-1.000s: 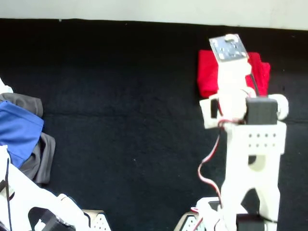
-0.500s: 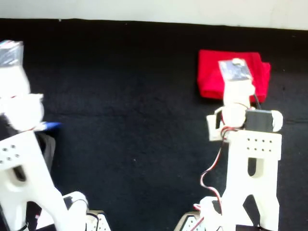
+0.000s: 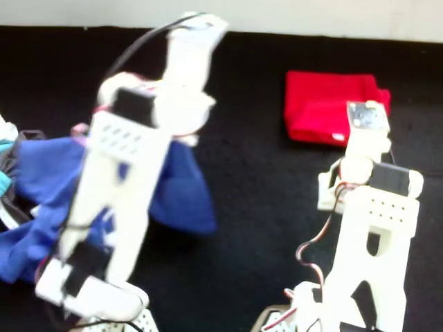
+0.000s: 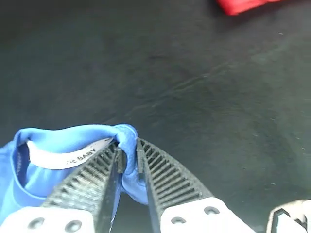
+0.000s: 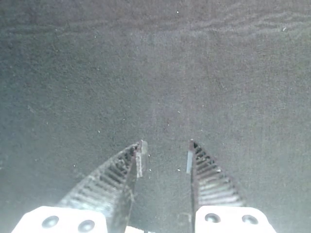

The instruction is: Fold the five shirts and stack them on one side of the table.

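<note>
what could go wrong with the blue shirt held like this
1. The left gripper pinches the blue shirt by a thin fold of its collar, so it may slip free.
2. The cloth looks bunched under the arm, so it could land crumpled and be hard to fold.
3. The right gripper, open over the table, holds no corner to spread it.

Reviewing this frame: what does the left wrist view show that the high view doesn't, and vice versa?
Left wrist view: the left gripper shut on the blue shirt at its collar, beside the white label. High view: the shirt's body stretching back to a pile of clothes at the frame's left, and the right arm near the folded red shirt. Both: blue shirt, red shirt, black table.
</note>
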You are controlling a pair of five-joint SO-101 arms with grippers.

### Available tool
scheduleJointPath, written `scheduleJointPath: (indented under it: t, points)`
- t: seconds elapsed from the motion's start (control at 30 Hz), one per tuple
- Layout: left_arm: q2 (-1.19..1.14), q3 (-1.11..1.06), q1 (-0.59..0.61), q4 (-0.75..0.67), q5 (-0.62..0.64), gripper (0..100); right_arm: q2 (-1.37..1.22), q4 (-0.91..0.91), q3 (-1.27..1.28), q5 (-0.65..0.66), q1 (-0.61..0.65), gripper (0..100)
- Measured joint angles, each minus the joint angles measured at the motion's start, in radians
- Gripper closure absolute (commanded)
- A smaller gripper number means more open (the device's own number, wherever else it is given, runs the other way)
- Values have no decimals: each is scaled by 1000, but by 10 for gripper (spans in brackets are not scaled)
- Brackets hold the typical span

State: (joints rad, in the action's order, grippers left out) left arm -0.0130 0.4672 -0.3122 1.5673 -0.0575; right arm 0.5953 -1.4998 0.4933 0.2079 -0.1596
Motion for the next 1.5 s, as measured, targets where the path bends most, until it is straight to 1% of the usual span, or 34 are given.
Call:
scheduleJointPath:
  t: [0.17, 0.3, 0.37, 0.5, 0.6, 0.7, 0.8, 0.9, 1.0, 1.1, 1.23, 1.3, 1.4, 1.5]
  points:
    - [-249, 382, -117, 103, 0, 991, 0, 0, 0, -5, 0, 860]
    - [-381, 623, -155, 166, 0, 988, 0, 0, 0, -6, 0, 860]
    - [-427, 652, -155, 181, 0, 945, 0, 0, 0, -6, 0, 860]
    - [-453, 595, -153, 186, 0, 771, 0, 0, 0, -6, 0, 860]
    - [-431, 516, -150, 186, 0, 777, 0, 2, 0, -6, 0, 860]
    - [-334, 454, -100, 186, 0, 788, 0, 3, 0, -6, 0, 860]
    - [-180, 373, 14, 186, -2, 790, 0, 3, 0, -6, 0, 860]
    - [-32, 238, 176, 186, -51, 790, 0, 3, 0, -6, 0, 860]
    - [43, 31, 373, 186, -107, 790, 0, 3, 0, -6, 12, 860]
    - [46, -222, 589, 169, -183, 790, 0, 18, 0, -6, 68, 860]
    - [-28, -508, 878, 12, -305, 790, 0, 57, 0, -6, 161, 860]
    - [-103, -589, 1005, -94, -370, 790, 0, 64, 0, -6, 203, 860]
    - [-241, -605, 1145, -193, -453, 790, 0, 66, 0, -6, 272, 860]
    - [-391, -534, 1257, -238, -483, 790, -3, 109, 0, -6, 336, 860]
